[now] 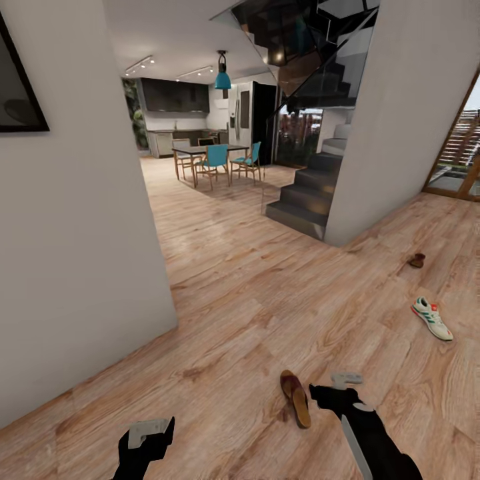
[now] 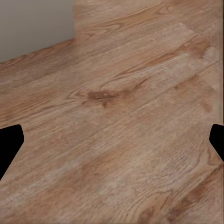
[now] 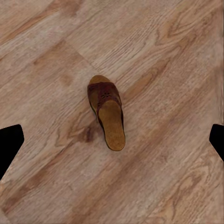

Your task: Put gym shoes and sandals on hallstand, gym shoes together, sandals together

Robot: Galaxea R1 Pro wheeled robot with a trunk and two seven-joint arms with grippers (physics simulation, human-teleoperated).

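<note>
Over on the left side, the left gripper (image 1: 152, 432) hangs low above the corridor floor (image 1: 267, 300), not far from the white wall corner (image 1: 80, 267); in its wrist view the two fingertips (image 2: 10, 144) sit wide apart at the frame edges, jaws spread, nothing between them but bare planks. Moving across to the near sandal (image 1: 295, 397): it lies flat on the floor, sole down, dark woven strap at the far end, tan footbed toward the robot. Just right of that sandal comes the right gripper (image 1: 333, 390), hovering close beside it and not touching. From the right wrist camera the near sandal (image 3: 107, 112) sits between the parted fingertips (image 3: 9, 147), well clear of both, so this gripper is spread wide too and carries nothing. Further right of that sandal and deeper into the corridor, one gym shoe (image 1: 431, 318) rests on the floor, white with green stripes. Beyond the gym shoe, near the foot of the dark staircase (image 1: 307, 193), lies the second sandal (image 1: 417, 260), small and brown, also on the planks.
</note>
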